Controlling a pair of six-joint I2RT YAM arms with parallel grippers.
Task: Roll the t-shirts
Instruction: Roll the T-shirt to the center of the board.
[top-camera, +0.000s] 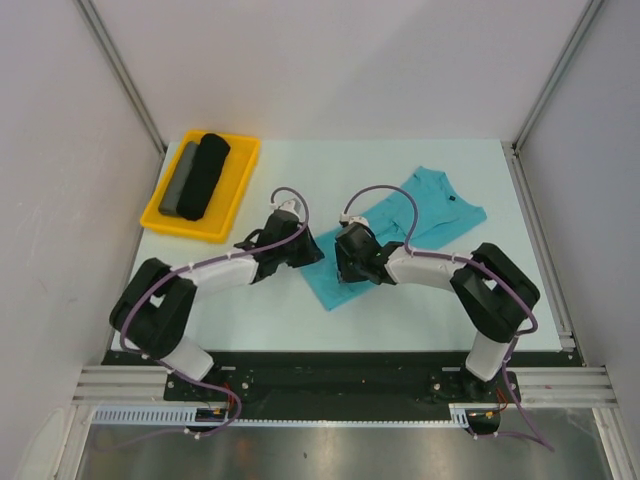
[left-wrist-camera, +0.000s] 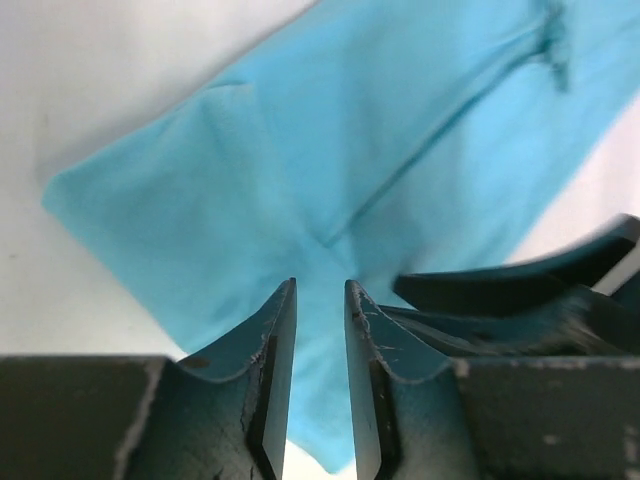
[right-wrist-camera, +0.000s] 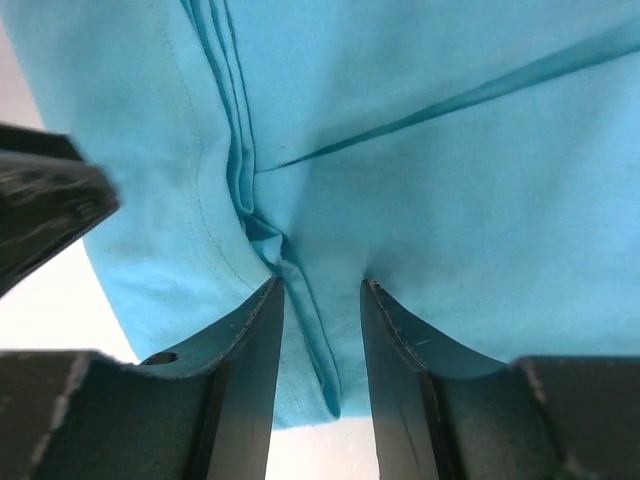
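The turquoise t-shirt (top-camera: 430, 205) lies folded in a long strip, diagonal across the table, with its dark neck label (top-camera: 452, 198) at the far right end. My left gripper (top-camera: 308, 252) and right gripper (top-camera: 348, 268) sit side by side at the strip's near left end. In the left wrist view the jaws (left-wrist-camera: 320, 285) stand narrow, tips held above the cloth (left-wrist-camera: 300, 150). In the right wrist view the jaws (right-wrist-camera: 322, 283) stand part open at a gathered fold of the shirt (right-wrist-camera: 450, 150). A black roll (top-camera: 203, 175) and a grey roll (top-camera: 180, 180) lie in the yellow tray.
The yellow tray (top-camera: 233, 192) stands at the back left of the table. White walls with metal posts close in the left, right and back. The right gripper's fingers (left-wrist-camera: 520, 290) show close beside the left jaws.
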